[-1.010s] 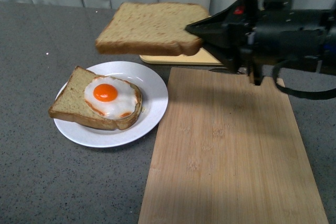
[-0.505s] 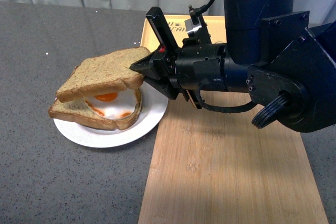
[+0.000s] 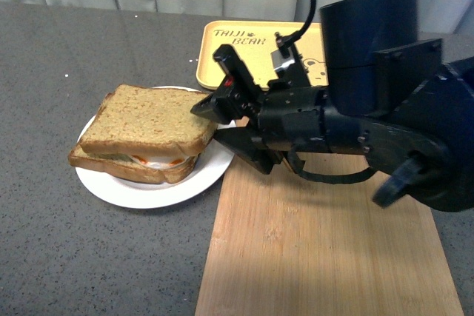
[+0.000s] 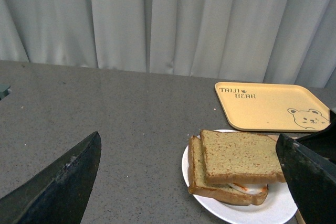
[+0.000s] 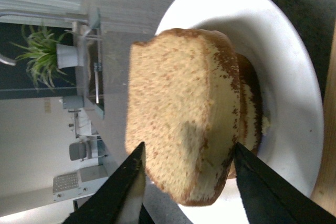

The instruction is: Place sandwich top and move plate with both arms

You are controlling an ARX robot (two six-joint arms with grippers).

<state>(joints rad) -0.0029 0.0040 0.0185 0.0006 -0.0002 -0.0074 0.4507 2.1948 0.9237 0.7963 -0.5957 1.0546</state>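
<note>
Our right end effector has its jaws spread above and below the top slice's board-side edge. It is released rather than pinching, we judge, because the slice already lies flat on the egg slice and covers it fairly squarely. Both rest on the plate, which sits on the counter just beside the board. Our left end effector hangs wide open, well back from the plate. That leaves it free, we think, while the right one sees to the top slice.
</note>
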